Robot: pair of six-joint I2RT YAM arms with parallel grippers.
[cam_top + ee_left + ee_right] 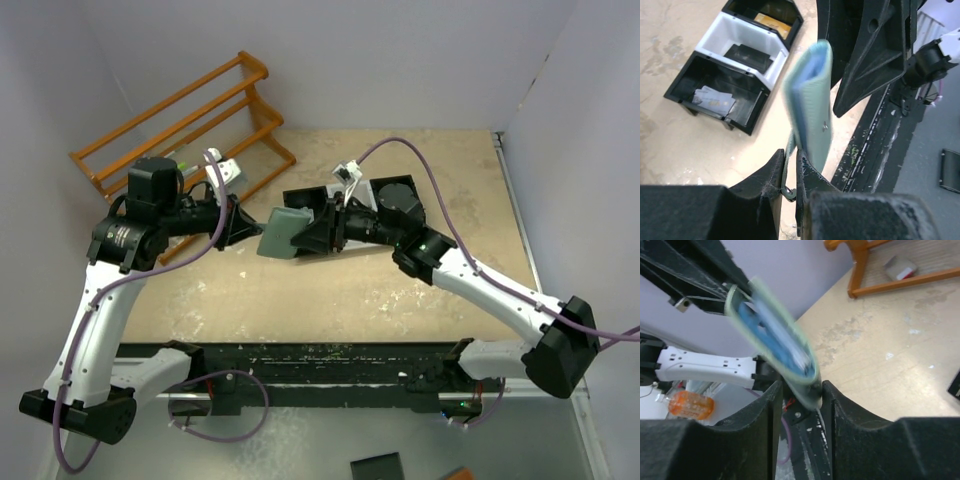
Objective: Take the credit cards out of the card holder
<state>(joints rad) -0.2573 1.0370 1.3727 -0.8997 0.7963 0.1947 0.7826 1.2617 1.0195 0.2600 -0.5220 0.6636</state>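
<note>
The teal-green card holder (283,232) hangs in the air between both arms, above the table. My left gripper (790,155) is shut on its thin flap with the snap, and the card holder (812,100) stands edge-on beyond the fingers, light blue inside. My right gripper (801,390) is open; the motion-blurred card holder (775,335) has its lower end between the jaws, against the right finger only. Whether cards sit in it I cannot tell. Credit cards lie in the bin tray: a tan one (771,22), a dark one (747,55) and grey ones (715,100).
The black-and-white three-compartment bin tray (715,35) stands on the table behind the right arm. An orange wooden rack (180,120) lies at the back left. A black rail (330,360) runs along the near table edge. Walls close in the left, back and right sides.
</note>
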